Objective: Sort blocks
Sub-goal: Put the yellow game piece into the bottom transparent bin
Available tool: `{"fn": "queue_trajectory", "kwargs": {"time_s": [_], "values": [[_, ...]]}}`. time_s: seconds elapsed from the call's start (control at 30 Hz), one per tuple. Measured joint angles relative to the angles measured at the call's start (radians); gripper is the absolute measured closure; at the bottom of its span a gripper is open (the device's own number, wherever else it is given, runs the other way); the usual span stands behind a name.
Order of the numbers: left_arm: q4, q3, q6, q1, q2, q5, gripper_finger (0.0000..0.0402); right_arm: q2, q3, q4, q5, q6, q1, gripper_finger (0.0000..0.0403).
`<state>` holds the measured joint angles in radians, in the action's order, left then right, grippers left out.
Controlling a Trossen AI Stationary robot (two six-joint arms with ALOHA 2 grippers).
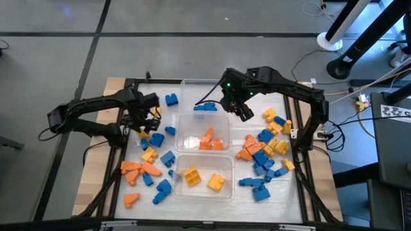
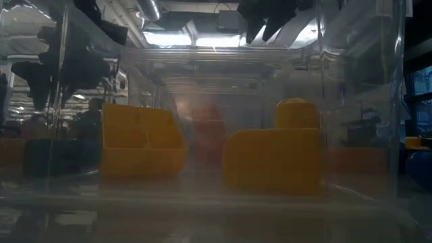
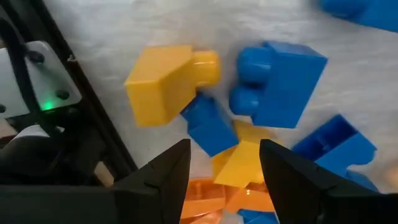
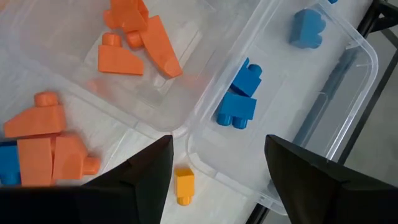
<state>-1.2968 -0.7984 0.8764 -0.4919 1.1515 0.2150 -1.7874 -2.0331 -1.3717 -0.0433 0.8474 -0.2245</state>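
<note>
The left gripper (image 3: 224,163) hangs wide and empty over blocks (image 3: 171,84) on the table's left; light, hard, slick plastic, I'd guess, best pinched across flat sides, not studs.

In the low view, the clear tub wall (image 2: 202,101) blurs everything behind it: an orange shape (image 2: 206,128) beyond the 2 yellow blocks (image 2: 273,158) cannot be made out. In the left wrist view, a blue block (image 3: 364,12) at the top right is cut off at the edge.
</note>
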Motion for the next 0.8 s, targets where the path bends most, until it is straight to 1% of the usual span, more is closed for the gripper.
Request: {"fn": "queue_trajectory", "kwargs": {"time_s": [0.2, 0.33, 0.47, 0.63, 0.8], "values": [[-0.006, 0.0, 0.0, 0.0, 0.0, -0.012, 0.0219, 0.0, 0.0, 0.0, 0.0, 0.0, 0.0, 0.015], [-0.04, 0.0, 0.036, 0.0, 0.0, -0.088, 0.0219, 0.0, 0.0, 0.001, -0.001, -0.001, 0.001, 0.015], [-0.088, 0.0, 0.111, 0.0, 0.0, -0.162, 0.0219, 0.0, 0.0, 0.001, -0.001, -0.002, 0.002, 0.015], [-0.064, 0.0, 0.137, 0.0, 0.001, -0.231, 0.0219, 0.0, 0.0, 0.001, -0.001, -0.003, 0.002, 0.015], [-0.05, 0.0, 0.135, 0.0, 0.002, -0.245, 0.0219, 0.0, 0.0, 0.001, -0.001, -0.004, 0.002, 0.015]]}}
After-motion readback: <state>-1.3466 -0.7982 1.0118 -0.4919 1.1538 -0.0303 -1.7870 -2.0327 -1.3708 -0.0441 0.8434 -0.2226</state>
